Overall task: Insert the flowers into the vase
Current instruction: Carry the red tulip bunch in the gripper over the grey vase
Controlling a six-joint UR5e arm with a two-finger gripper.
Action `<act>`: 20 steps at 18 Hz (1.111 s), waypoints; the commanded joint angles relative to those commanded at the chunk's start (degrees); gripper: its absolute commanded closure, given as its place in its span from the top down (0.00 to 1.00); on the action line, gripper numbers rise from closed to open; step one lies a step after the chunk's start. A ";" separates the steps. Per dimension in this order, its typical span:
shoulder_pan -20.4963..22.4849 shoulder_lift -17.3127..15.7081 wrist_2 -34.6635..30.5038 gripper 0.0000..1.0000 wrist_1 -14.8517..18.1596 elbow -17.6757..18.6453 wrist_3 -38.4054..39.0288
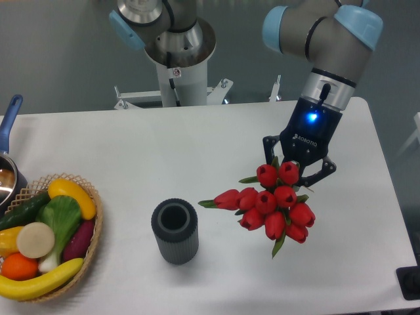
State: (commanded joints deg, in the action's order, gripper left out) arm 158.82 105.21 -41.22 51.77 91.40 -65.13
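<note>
- Basket, near left corner of the counter: wicker, filled with toy fruit and vegetables. Well apart from my work; no obstacle.
- Vase, near centre: dark, ribbed, upright, mouth open and unobstructed. Small; I judge it light and easily tipped by a sideways nudge.
- Flowers, right of the vase, apart from it: red buds, green leaves. Bunch wider than the mouth; I judge it light, soft, springy. Best held by the stems.
- End effector: clenched on the flowers, fingers either side of the upper buds.
- Pan handle, far left edge: clear of my path.
</note>
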 joint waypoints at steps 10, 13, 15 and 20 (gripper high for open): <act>-1.23 0.61 0.87 0.18 -3.16 0.62 1.67; -2.02 0.70 7.71 0.18 -5.36 1.06 1.67; -2.37 0.70 13.07 0.18 -5.45 1.49 1.32; -2.55 0.35 25.03 0.18 -5.80 3.34 0.44</act>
State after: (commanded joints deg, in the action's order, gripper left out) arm 156.27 105.56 -16.19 45.97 94.74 -64.69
